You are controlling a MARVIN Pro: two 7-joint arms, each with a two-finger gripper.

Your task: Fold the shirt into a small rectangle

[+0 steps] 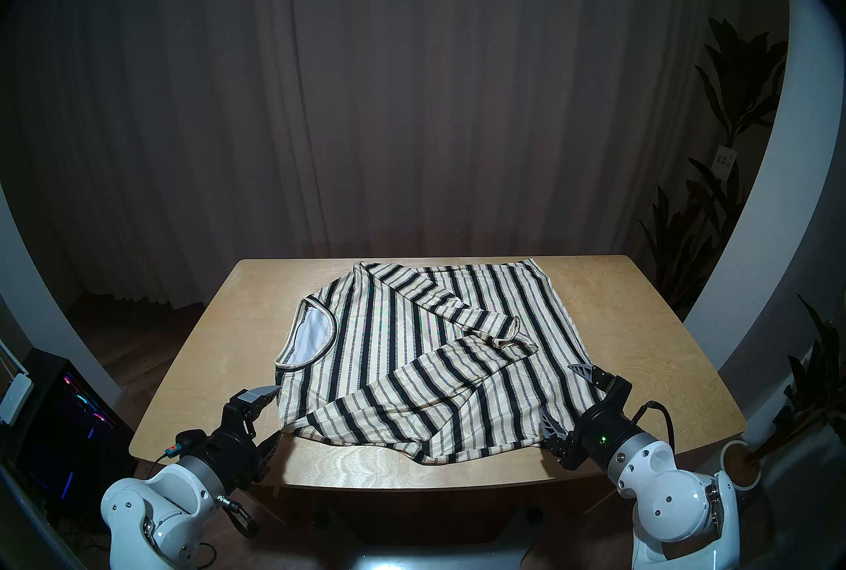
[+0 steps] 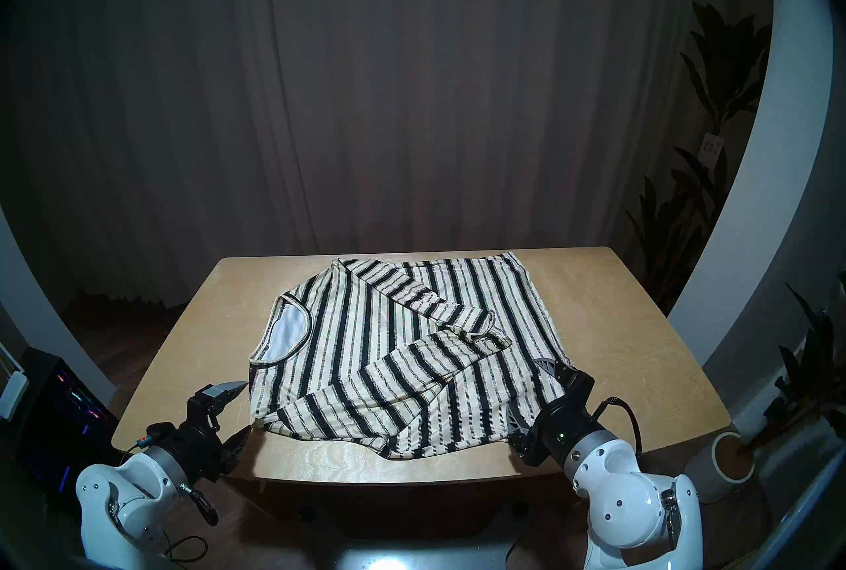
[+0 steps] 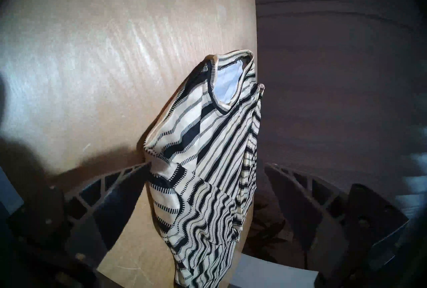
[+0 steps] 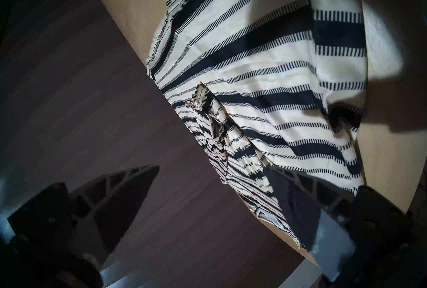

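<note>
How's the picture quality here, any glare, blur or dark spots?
Head views: dark fisheye rim, dim curtain, striped shirt lit evenly. Left wrist view: glare streaks on the wooden table, edges blurred. Right wrist view: hard shadow across the shirt's corner, fingers dark and soft.

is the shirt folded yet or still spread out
Partly folded: the shirt lies flat on the table, both sleeves crossed over its front, body still full width, not a small rectangle.
</note>
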